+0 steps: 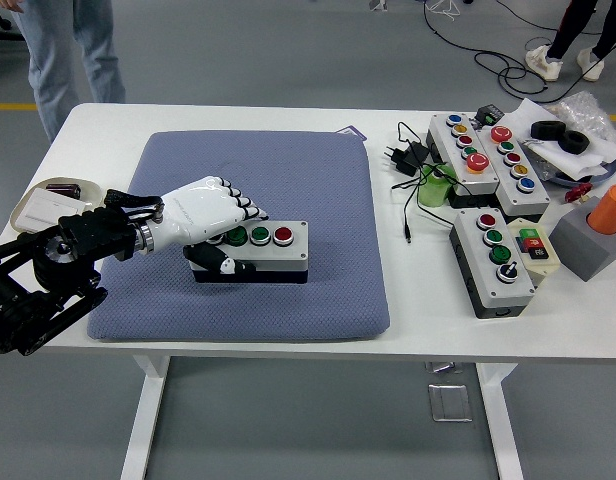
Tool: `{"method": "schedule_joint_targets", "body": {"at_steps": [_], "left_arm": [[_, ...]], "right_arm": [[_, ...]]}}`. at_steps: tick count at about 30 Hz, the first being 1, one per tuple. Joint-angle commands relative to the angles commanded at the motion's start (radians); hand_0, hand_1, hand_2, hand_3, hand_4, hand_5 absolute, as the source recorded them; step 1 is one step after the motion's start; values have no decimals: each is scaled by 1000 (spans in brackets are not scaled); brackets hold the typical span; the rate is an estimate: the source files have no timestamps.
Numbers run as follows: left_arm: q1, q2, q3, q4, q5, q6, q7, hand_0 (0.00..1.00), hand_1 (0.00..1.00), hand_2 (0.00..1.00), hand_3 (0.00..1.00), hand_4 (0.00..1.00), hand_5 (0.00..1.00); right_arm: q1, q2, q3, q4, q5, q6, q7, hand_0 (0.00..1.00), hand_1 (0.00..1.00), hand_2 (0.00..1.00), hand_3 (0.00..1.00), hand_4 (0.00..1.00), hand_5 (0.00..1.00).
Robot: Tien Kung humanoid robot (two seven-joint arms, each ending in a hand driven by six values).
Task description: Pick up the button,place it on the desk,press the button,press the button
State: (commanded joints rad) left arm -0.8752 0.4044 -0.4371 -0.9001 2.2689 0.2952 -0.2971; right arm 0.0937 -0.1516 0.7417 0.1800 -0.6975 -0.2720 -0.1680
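- On the blue mat (288,170), toward its 6 o'clock edge, sits the button box (263,250).
- Left hand (203,215), at the box's 9 o'clock, has fingers curled around its left end, gripping it.

Bright, even light from overhead fills the room, and the white table (288,335) glows almost washed out around the blue mat (288,190). Shadows stay soft and short, pooling just under the button box (273,262) on the mat. Everything looks sharp; no blur, no harsh glare.
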Motion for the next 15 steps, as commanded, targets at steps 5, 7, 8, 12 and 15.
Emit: {"method": "schedule_joint_targets", "body": {"at_steps": [5,7,8,12,15], "left_arm": [[4,2,-23,-10,0,-25,1,666,784,908,920,889,264],[8,6,-35,-21,0,-35,1,666,784,908,920,889,264],[12,10,-46,-35,0,-47,1,694,810,928,951,902,291],[43,33,-119,-117,0,-105,1,694,810,928,951,902,291],[81,45,-215,-200,0,-138,12,703,808,923,938,872,290]], "right_arm": [[2,0,1,0,0,0,1,628,482,542,582,271,25],[3,0,1,0,2,-1,1,628,482,542,582,271,25],[3,0,2,0,2,-1,1,628,484,543,582,271,25],[3,0,3,0,4,-2,2,628,484,543,582,271,25],[2,0,4,0,6,-2,3,628,484,543,582,272,25]]}}
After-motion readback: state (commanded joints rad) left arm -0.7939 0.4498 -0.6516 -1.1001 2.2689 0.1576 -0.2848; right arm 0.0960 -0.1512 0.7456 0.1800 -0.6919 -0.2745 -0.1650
